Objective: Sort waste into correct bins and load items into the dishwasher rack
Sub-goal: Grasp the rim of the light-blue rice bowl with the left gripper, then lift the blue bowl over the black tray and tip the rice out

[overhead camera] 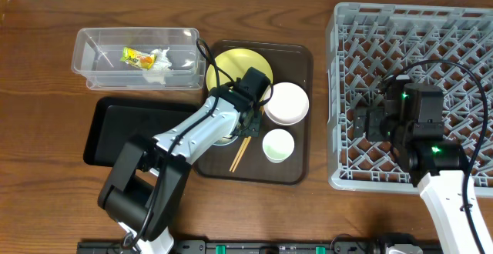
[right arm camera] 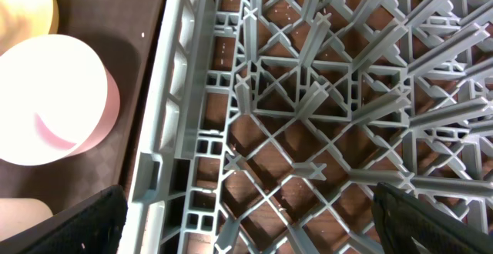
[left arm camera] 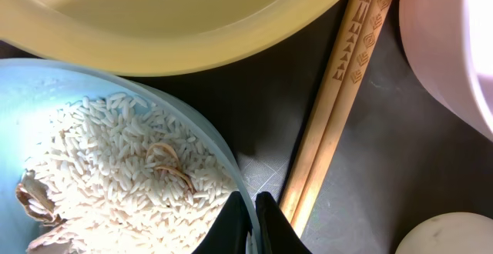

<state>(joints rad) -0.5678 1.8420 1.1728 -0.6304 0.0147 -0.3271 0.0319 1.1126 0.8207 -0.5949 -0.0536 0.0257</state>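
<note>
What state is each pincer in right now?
Left pincer: closed on the blue bowl rim.
Right pincer: open, empty, above the rack.

— Where's the crockery sitting?
— On the brown tray: yellow plate in the far-left corner, white bowl by the right edge, small white cup just nearer. The chopsticks slant to the near edge, beside a light blue bowl heaped with rice.
— And the rubbish?
— The wrapper and tissue lie in the clear tub at the table's far left, black tray in front, grey rack at the right edge.
</note>
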